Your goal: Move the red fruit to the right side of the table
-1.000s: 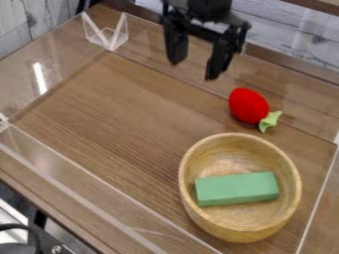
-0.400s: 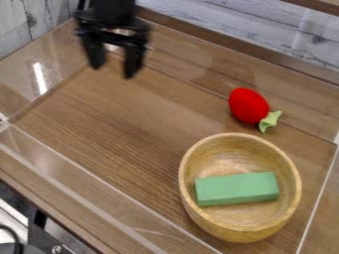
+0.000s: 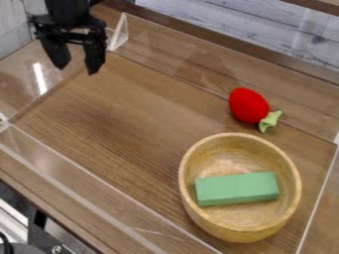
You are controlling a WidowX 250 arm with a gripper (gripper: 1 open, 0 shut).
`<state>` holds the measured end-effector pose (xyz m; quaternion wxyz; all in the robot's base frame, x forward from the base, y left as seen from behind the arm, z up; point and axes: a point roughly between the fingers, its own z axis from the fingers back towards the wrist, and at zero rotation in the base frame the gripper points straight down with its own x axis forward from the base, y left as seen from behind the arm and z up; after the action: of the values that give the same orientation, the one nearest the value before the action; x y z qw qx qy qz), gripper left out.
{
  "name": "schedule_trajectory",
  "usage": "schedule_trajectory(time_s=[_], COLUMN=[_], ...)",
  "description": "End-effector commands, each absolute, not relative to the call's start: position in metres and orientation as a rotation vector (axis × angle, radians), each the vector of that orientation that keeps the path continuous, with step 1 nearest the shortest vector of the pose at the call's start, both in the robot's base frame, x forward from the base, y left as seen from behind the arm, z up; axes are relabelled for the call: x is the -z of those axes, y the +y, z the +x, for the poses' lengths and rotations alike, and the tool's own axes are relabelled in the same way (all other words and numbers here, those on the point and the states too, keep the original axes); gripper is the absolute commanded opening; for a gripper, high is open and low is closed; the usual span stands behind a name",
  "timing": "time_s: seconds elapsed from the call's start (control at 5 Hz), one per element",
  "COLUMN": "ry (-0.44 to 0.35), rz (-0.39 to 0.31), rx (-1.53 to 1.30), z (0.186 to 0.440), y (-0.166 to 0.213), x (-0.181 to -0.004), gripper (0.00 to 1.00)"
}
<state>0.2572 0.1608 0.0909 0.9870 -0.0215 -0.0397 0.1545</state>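
One gripper (image 3: 75,62) hangs at the table's (image 3: 139,117) far-left corner in view, jaws apart. One red fruit (image 3: 249,105) lies on the right part; just below it, one wooden bowl (image 3: 240,220) holds one green block (image 3: 237,189).

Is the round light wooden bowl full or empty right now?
Neither: the bowl is partly filled; one green rectangular block lies inside, bare wood around it.

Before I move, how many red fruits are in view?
1: the red fruit, on the brown table, beyond the wooden bowl. The gripper could hide another behind it.
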Motion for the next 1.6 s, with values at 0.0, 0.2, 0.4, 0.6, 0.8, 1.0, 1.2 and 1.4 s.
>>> schedule_trajectory(time_s=[0.0, 0.2, 0.4, 0.6, 0.8, 1.0, 1.2, 1.4], ry=[-0.160, -0.189, -0.206, -0.218, -0.222, -0.219, -0.217, -0.213], rz=[-0.012, -0.002, 0.009, 0.017, 0.020, 0.024, 0.028, 0.030], rx=[-0.329, -0.330, -0.323, -0.324, -0.325, -0.322, -0.319, -0.315], z=[0.274, 0.285, 0.294, 0.300, 0.304, 0.305, 0.306, 0.306], y=[0.171, 0.171, 0.171, 0.173, 0.177, 0.179, 0.181, 0.182], x=[-0.097, -0.092, -0.086, -0.084, -0.084, -0.083, -0.083, -0.084], gripper=[1.00, 1.00, 1.00, 1.00, 1.00, 1.00, 1.00, 1.00])
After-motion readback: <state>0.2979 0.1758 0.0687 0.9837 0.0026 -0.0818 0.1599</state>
